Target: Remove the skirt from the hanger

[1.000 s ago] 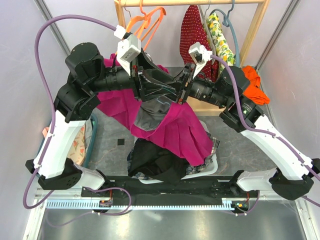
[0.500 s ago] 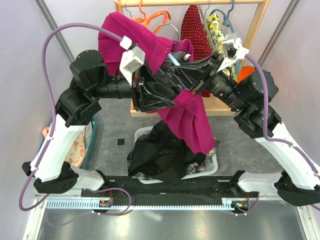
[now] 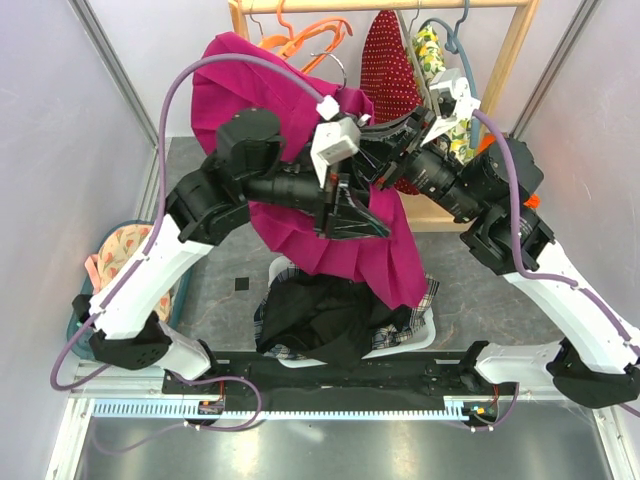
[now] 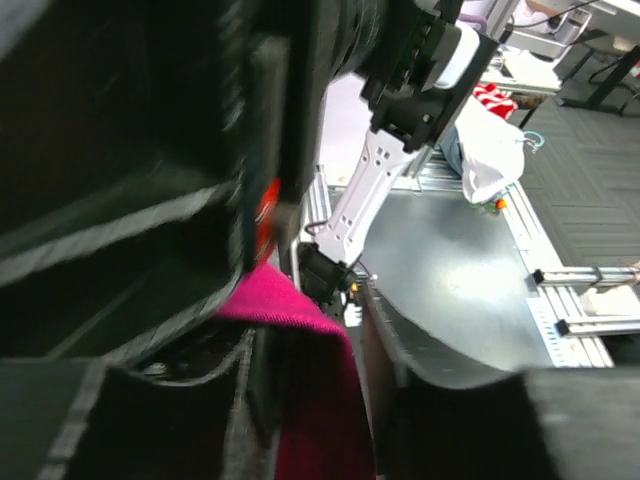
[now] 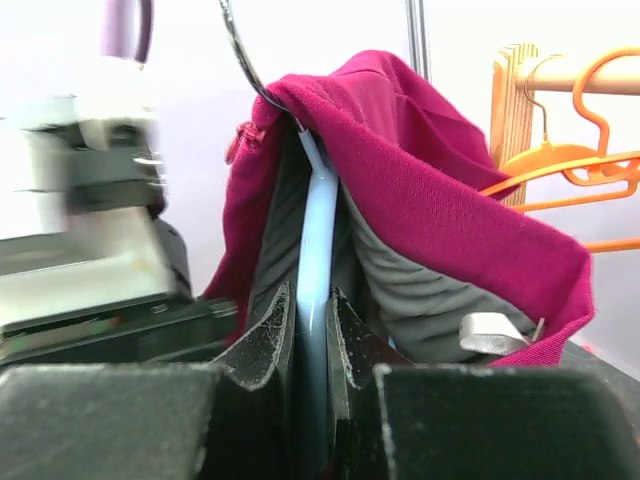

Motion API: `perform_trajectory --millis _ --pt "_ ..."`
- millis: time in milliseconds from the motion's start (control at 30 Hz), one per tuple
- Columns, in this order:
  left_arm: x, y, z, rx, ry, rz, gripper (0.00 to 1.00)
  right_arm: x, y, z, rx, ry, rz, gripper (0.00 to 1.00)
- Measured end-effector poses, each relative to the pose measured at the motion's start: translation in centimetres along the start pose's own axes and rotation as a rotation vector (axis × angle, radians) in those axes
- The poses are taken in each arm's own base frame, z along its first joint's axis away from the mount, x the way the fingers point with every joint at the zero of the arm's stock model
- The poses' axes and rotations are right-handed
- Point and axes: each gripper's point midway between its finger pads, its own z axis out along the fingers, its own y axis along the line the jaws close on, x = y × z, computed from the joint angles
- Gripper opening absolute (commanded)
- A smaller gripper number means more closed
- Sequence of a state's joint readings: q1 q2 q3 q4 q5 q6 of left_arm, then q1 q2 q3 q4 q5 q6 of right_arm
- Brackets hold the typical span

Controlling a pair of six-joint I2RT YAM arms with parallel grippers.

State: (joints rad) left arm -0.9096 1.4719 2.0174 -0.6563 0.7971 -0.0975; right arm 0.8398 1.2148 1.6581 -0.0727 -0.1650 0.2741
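The right fingers (image 5: 262, 345) are clenched on the pale blue hanger (image 5: 312, 250), and the magenta skirt (image 3: 290, 95) is still draped over it, grey lining showing. The skirt hangs in the air above the laundry basket (image 3: 428, 338), spread across the left arm (image 3: 270, 185). Skirt fabric lies between the left fingers (image 4: 420, 400), but they are still closing and do not pinch it yet

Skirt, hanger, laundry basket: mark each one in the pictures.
skirt (image 3: 385, 265), top view, pleated lower part.
hanger (image 5: 318, 240), right wrist view, pale blue stem below the hook.
laundry basket (image 3: 280, 268), top view, white rim at its far left corner.
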Motion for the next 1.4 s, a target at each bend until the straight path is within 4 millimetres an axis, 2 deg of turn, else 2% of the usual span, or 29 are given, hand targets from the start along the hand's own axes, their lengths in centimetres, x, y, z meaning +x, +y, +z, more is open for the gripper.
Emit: perform_trajectory --millis 167,267,400,667,867,1067,1100,1133,1167,1233,1267,1300,1367,1400 --pt "-0.6 -1.9 2.8 0.0 0.015 0.098 0.28 -0.5 0.4 -0.5 -0.003 -0.005 -0.006 0.0" --pt "-0.7 -2.7 4.7 -0.043 0.027 0.16 0.23 -1.4 0.9 -1.4 -0.014 -0.026 -0.007 0.0" --pt "-1.5 -3.4 7.3 -0.109 0.0 0.232 0.2 -3.8 2.3 -2.5 -0.049 -0.076 -0.002 0.0" --pt "-2.7 -2.2 8.5 -0.271 -0.055 0.338 0.31 -5.2 2.4 -2.0 -0.038 -0.08 0.043 0.0" --pt "-4.1 -2.5 9.8 -0.372 -0.11 0.399 0.42 -6.3 2.9 -2.5 -0.033 -0.099 0.151 0.0" --pt "-4.4 -3.1 10.6 -0.372 -0.12 0.455 0.35 -6.9 3.2 -3.3 -0.034 -0.069 0.135 0.0" --pt "-4.0 -3.1 10.7 -0.365 -0.108 0.47 0.36 -6.6 3.3 -3.7 -0.034 -0.048 0.119 0.0" --pt "-3.4 -3.1 10.8 -0.356 -0.088 0.484 0.41 -6.3 3.3 -4.2 -0.031 -0.03 0.099 0.0" --pt "-2.6 -3.1 11.0 -0.344 -0.066 0.496 0.53 -5.5 3.1 -4.8 -0.022 0.003 0.074 0.0" --pt "-0.1 -3.7 11.0 -0.291 0.002 0.514 0.63 -3.9 2.5 -5.9 0.006 0.057 0.036 0.0" --pt "1.6 -4.2 11.1 -0.26 0.058 0.524 0.89 -3.2 2.0 -6.0 0.026 0.071 0.032 0.0" --pt "3.9 -4.2 11.0 -0.245 0.136 0.54 0.99 -1.4 1.4 -6.3 0.048 0.117 0.026 0.0" --pt "7.2 -4.2 11.3 -0.213 0.255 0.557 1.0 2.3 0.0 -7.0 0.09 0.216 0.001 0.0" --pt "8.1 -4.1 11.2 -0.214 0.29 0.564 0.99 3.6 -0.4 -7.2 0.107 0.249 -0.001 0.0"
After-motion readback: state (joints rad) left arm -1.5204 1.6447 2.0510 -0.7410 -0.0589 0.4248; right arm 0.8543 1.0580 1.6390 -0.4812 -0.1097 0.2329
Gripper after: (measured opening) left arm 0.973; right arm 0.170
